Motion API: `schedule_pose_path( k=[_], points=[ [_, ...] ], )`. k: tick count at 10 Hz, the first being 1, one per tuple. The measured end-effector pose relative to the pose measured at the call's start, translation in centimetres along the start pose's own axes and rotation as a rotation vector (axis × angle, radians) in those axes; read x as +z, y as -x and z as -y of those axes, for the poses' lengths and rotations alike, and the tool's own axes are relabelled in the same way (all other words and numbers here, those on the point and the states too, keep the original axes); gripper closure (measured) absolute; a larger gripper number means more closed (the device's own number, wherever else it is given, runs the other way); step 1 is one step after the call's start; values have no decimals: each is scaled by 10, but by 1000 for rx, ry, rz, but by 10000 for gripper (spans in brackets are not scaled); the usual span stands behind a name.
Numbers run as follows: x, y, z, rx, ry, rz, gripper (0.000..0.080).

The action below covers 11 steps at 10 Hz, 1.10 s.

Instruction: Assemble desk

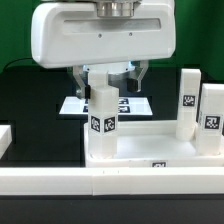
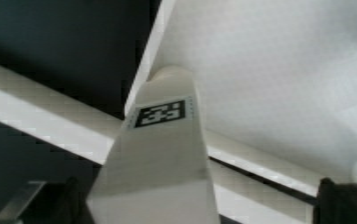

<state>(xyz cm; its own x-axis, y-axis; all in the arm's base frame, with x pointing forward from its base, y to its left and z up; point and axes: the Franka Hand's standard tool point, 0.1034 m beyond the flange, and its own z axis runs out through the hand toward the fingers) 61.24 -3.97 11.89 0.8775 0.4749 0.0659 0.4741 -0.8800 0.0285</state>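
I saw the arm hanging low with its pincer (image 1: 108, 76) spread apart around an upright leg (image 1: 103, 112) standing on the tabletop (image 1: 150, 150) at the counter's front. Only the wrist view showed that leg's (image 2: 157, 150) tag up close between the fingertips (image 2: 344, 195).

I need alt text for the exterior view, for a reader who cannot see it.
A white robot arm's open pincer hangs over an upright white desk leg standing on the white tabletop. Two more tagged legs stand at the exterior view's right; the marker board lies behind.
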Motion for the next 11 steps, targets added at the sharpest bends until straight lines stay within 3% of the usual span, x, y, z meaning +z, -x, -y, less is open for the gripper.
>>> schedule_pose_path(
  k=[2,3,4,5,8,11],
  points=[
    [0,2,-3,-88,3,2,150],
    [0,3,-4,-78,4,3,233],
    [0,3,-4,-79,3,3,416],
    [0,3,-5,-78,5,2,515],
    [0,3,-5,-30,3,2,515],
    [0,4,-4,365,6,-8,515]
  ],
)
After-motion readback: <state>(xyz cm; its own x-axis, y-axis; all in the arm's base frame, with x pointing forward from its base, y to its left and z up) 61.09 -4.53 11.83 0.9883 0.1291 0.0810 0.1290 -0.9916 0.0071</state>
